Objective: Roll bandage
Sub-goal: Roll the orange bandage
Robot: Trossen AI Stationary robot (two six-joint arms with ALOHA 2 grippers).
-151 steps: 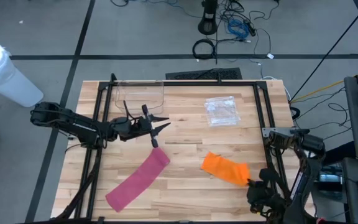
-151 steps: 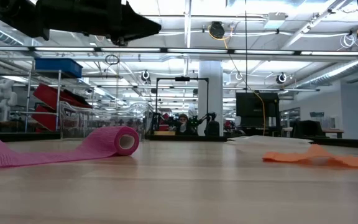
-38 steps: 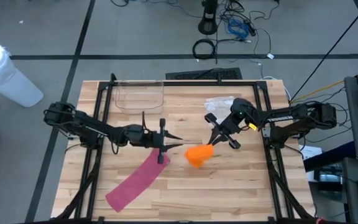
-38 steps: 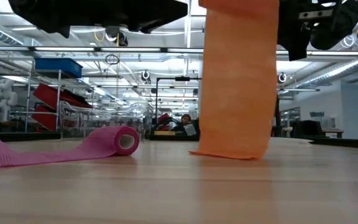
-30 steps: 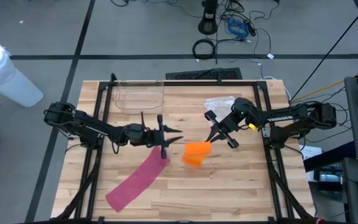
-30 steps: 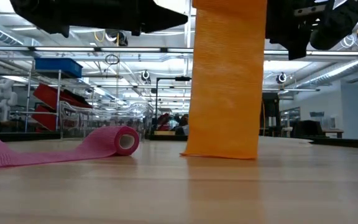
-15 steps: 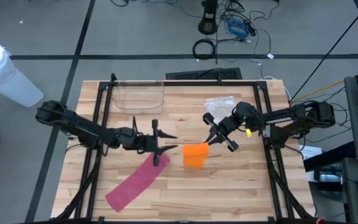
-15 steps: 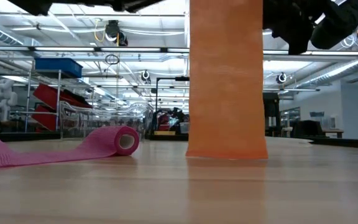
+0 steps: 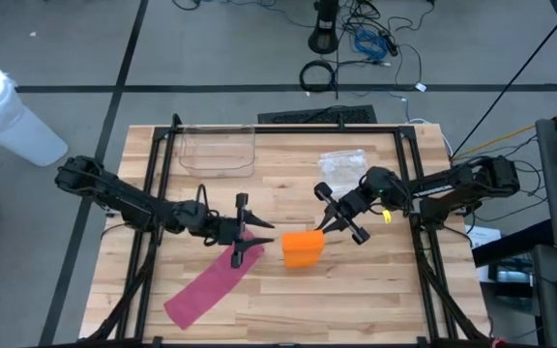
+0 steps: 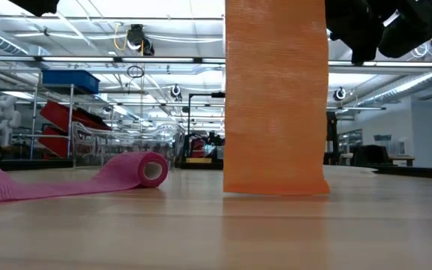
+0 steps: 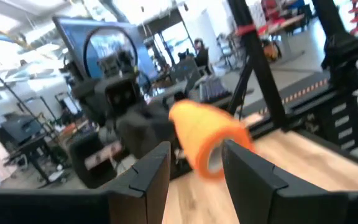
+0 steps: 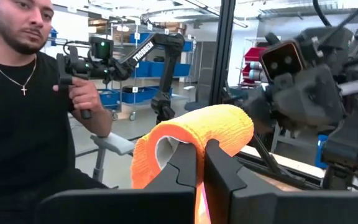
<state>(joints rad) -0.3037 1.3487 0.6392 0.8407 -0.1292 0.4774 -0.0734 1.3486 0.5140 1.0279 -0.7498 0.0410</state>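
Right gripper (image 9: 329,224) over the middle of the wooden table (image 9: 375,290), fingers closed tight on the upper end of the orange bandage (image 9: 303,246), held up off the boards. In the right wrist view, rolled top of the strip draped over the pinched fingers (image 12: 188,163); in the low view, the rest hanging straight down as a broad flat band, lower edge reaching the tabletop. Left gripper (image 9: 257,235) just beside the orange bandage on its left, pointed at it, jaws parted about halfway and holding nothing (orange roll seen through the gap in the left wrist view, no contact visible). Pink bandage (image 9: 211,283) lying flat and mostly unrolled toward the near left corner, its rolled end (image 10: 147,169) under the left gripper. Clear plastic tray (image 9: 217,150) at the far edge, clear bag (image 9: 341,159) at far right of centre, the tray well apart from the grippers, the bag close by the right one. Person (image 12: 23,130) at the near side of the table, hand on a control handle.
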